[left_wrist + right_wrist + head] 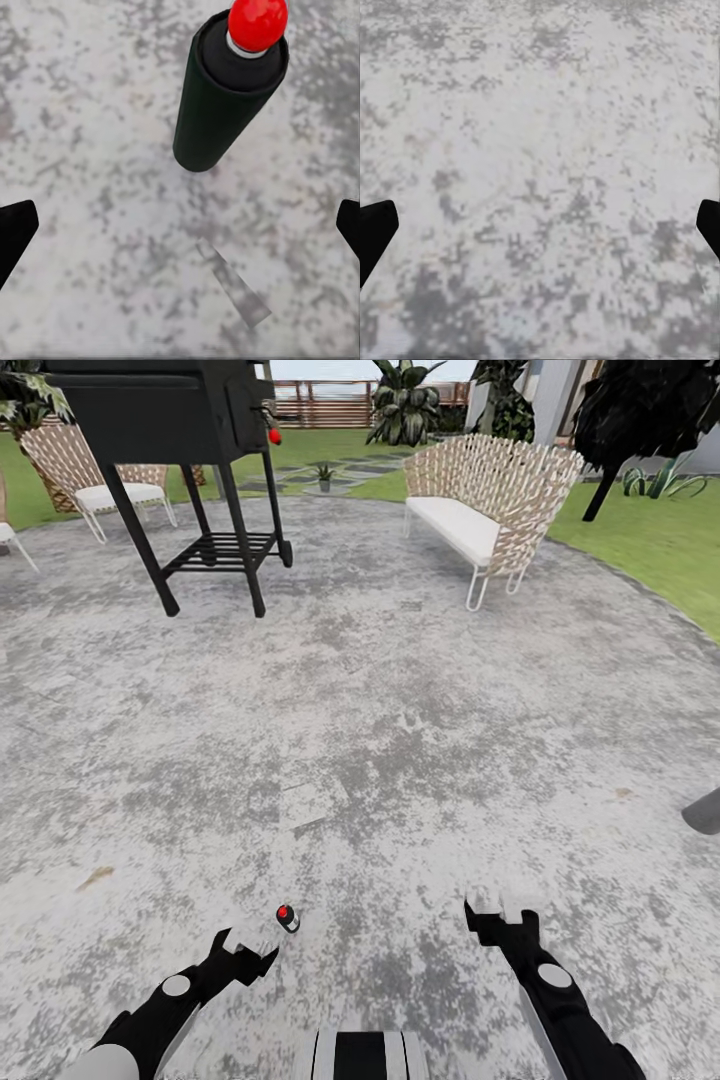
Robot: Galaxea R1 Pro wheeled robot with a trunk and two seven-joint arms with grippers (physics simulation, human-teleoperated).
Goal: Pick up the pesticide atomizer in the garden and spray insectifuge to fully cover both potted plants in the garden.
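The pesticide atomizer [288, 918] is a small dark cylinder with a round red top, standing on the grey mottled patio [380, 710] of the garden. In the left wrist view the atomizer [225, 97] lies ahead of my left gripper [180, 232], apart from both fingertips. My left gripper [250, 952] is open, just left of and nearer than the bottle. Open over bare stone is my right gripper [497, 910], also seen as the right gripper [540, 229]. One small potted plant [323, 474] sits far off on stepping stones.
A black grill on legs [190, 470] stands at the far left, with a wicker chair [95, 480] behind it. A wicker bench [490, 510] sits far off, right of centre. Lawn [650, 550] borders the patio. A grey object [705, 812] pokes in at the right edge.
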